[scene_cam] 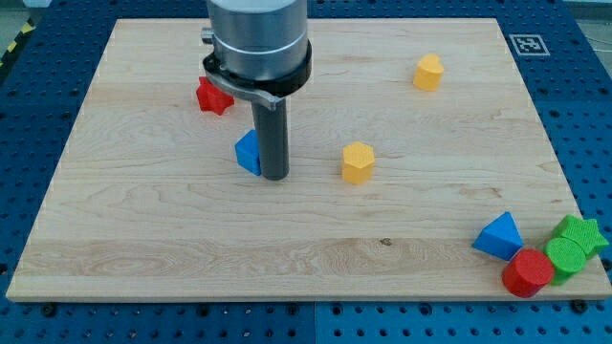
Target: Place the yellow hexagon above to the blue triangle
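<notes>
Yellow hexagon right of tool tip, apart; blue block touching tip.

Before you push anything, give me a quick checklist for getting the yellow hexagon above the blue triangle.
1. Yellow hexagon in view, free of other blocks: ok.
2. Blue triangle found, at the view's lower right: ok.
3. My tip beside the hexagon: not ok; it is by a blue block, left of the hexagon.
4. Triangle free of neighbours: not ok; red cylinder sits against it.
5. Tip touching the blue block: cannot tell.

Red star top left; red cylinder, green cylinder, green star bottom right.
</notes>
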Motion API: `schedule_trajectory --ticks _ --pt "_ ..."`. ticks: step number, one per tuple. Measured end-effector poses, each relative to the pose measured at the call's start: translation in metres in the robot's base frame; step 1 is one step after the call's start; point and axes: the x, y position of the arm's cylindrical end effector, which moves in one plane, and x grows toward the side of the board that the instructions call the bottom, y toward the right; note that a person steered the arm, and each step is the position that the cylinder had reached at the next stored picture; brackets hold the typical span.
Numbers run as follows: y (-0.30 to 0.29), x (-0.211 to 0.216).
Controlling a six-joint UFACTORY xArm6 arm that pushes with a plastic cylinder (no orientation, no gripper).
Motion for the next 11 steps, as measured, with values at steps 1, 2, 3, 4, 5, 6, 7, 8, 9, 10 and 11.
schedule_trajectory --ticks 1,2,3,4,5,6,7,8,9,10,11 --pt "0.000 -0.003" --pt "0.009 -0.003" --pt "0.031 -0.003" --pt "0.061 -0.003" --pt "0.089 -0.003" --pt "0.114 -0.003" --pt "0.137 -0.003" --pt "0.158 -0.003" --pt "0.178 -0.003" --pt "0.198 -0.003" --pt "0.217 -0.003"
